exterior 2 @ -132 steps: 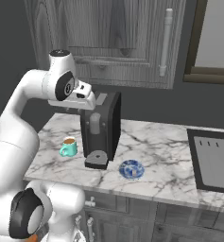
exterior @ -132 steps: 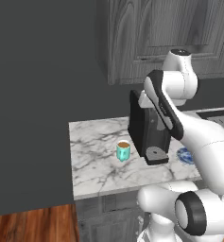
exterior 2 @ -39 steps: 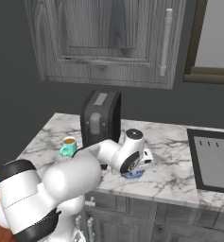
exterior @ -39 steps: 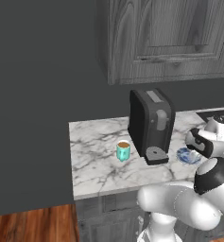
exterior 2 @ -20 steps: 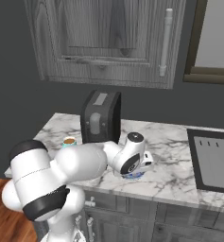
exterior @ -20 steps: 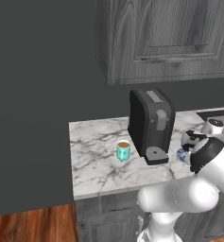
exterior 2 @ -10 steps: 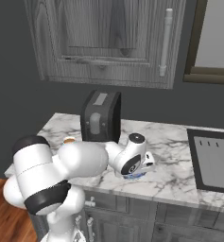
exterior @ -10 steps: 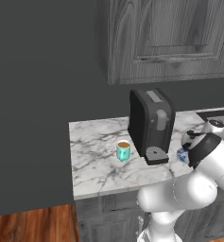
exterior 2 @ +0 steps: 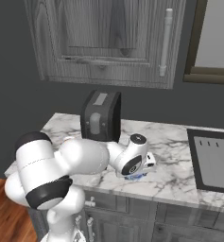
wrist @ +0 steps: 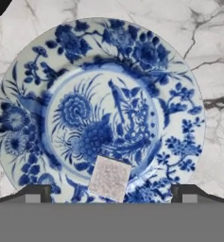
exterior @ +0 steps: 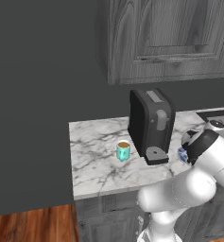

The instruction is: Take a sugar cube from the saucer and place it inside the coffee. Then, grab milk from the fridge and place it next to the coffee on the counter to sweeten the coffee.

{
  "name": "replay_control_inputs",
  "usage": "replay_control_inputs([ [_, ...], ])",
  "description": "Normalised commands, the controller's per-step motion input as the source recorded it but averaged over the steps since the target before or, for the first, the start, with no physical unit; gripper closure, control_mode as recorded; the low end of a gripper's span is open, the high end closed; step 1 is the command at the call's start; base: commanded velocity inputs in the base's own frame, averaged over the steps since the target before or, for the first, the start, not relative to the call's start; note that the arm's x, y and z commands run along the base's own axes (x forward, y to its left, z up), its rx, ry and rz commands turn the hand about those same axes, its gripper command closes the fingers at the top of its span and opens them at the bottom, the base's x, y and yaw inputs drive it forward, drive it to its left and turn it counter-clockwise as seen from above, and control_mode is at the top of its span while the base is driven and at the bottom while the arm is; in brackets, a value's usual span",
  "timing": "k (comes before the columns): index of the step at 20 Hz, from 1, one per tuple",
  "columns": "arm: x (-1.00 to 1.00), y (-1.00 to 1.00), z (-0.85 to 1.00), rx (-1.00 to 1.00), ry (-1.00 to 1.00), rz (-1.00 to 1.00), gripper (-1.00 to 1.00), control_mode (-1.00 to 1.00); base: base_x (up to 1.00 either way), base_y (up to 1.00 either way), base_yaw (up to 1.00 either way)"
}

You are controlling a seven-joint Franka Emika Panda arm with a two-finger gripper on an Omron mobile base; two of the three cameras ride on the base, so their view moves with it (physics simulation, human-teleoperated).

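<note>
We see the gripper just above the saucer, its 2 fingertips spread wide, holding nothing. Between them lies 1 sugar cube on the saucer's inner part. The saucer sits near the counter's front edge, mostly hidden by the arm. The coffee stands left of the black coffee machine, probably well apart from the saucer.

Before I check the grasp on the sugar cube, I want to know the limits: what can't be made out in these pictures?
- Saucer: in the left base view, the arm's wrist hides all but a blue sliver.
- Sugar cube: in both base views, the arm hides it.
- Coffee: right base view, behind the arm.
</note>
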Motion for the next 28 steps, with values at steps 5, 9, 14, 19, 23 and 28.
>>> replay_control_inputs([
  [5,0.12,0.0,-0.01,0.0,0.0,0.0,-1.0,-1.0,0.0,0.0,0.0],
  [9,0.13,0.0,0.0,0.0,0.0,0.0,-1.0,-1.0,0.0,0.0,0.0],
  [14,0.05,0.0,-0.1,0.0,0.0,0.0,-1.0,-1.0,0.0,0.0,0.0],
  [19,0.0,0.0,-0.15,0.0,0.0,0.0,1.0,-1.0,0.0,0.0,0.0],
  [23,0.1,0.0,-0.06,0.02,0.0,0.0,1.0,-1.0,0.0,0.0,0.0],
  [28,0.1,0.0,0.0,0.0,0.0,0.0,1.0,-1.0,0.0,0.0,0.0],
])
